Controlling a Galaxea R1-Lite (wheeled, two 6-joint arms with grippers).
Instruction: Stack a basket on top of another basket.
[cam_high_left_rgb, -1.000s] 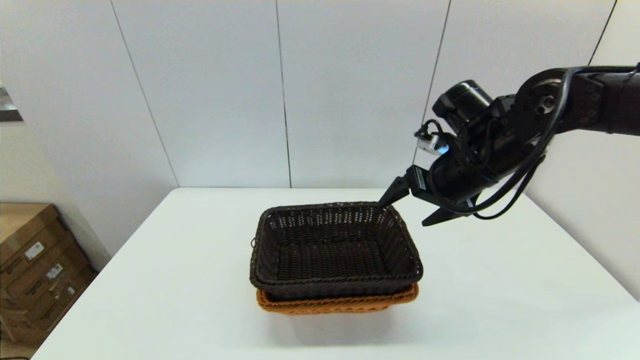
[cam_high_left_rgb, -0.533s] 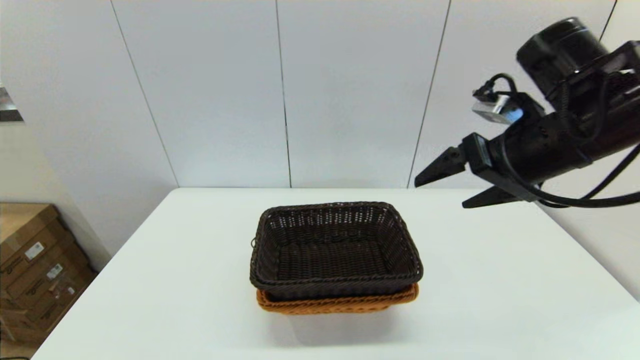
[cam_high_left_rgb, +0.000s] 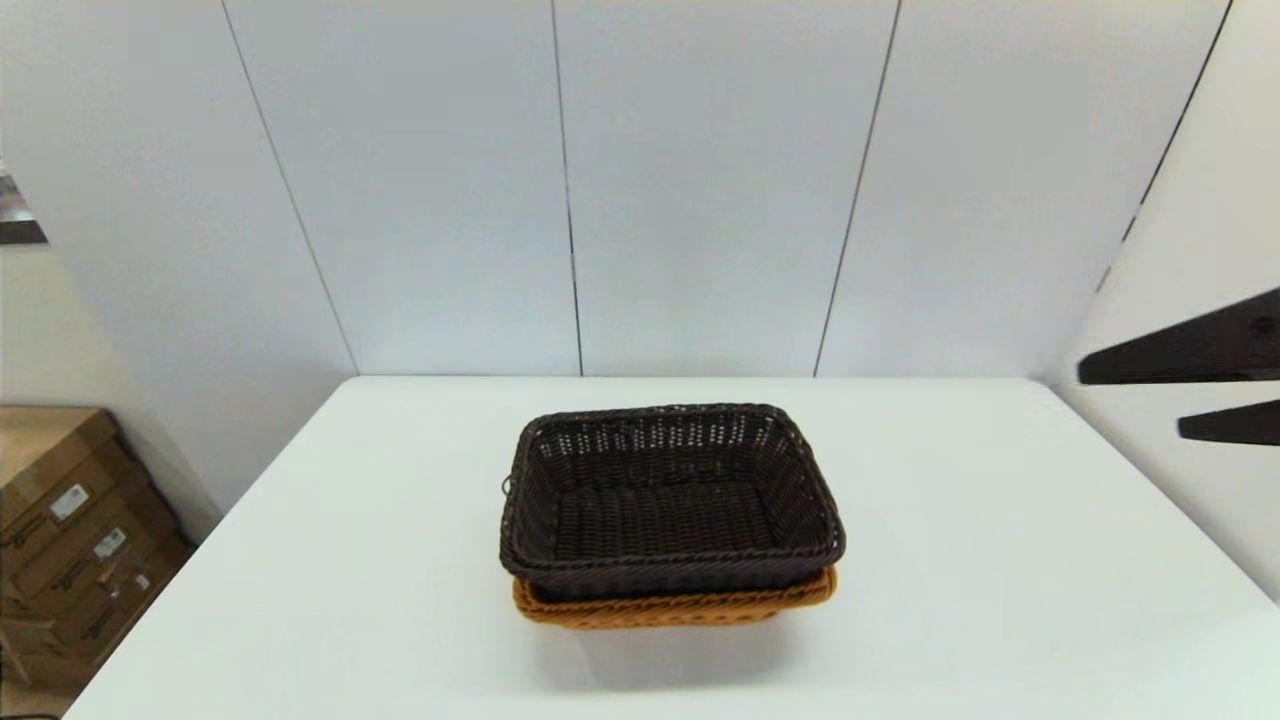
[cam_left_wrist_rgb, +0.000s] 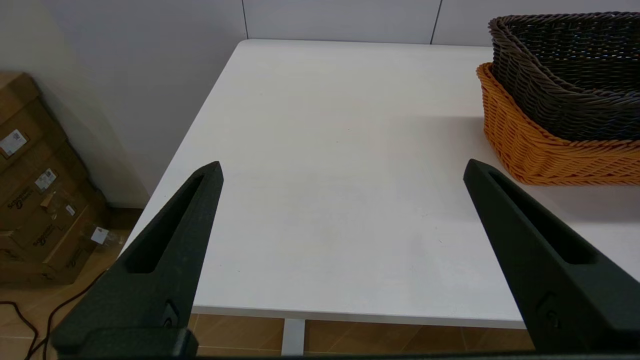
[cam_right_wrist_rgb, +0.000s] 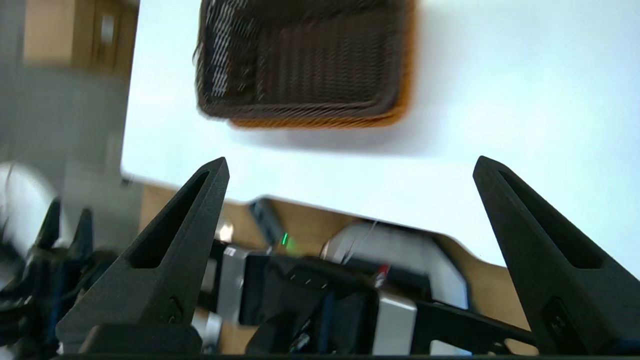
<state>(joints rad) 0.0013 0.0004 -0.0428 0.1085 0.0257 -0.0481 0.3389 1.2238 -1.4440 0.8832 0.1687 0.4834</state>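
The dark brown wicker basket (cam_high_left_rgb: 672, 500) sits nested in the orange-tan wicker basket (cam_high_left_rgb: 672, 607), near the middle of the white table (cam_high_left_rgb: 1000, 600); only the orange rim and a strip of its near wall show below the dark one. Neither basket has moved over the last second.

The right gripper (cam_high_left_rgb: 1130, 400) has changed most: a second ago its fingertips were at the dark basket's far right corner, half a second ago it was lifted and off to the right, and now only two black fingers (cam_high_left_rgb: 1180, 355) reach in from the right edge, well apart from the baskets, spread and empty.

The left gripper (cam_left_wrist_rgb: 342, 172) hangs by the table's left side, fingers wide apart, holding nothing, with cardboard boxes (cam_left_wrist_rgb: 35, 200) on the floor beyond.
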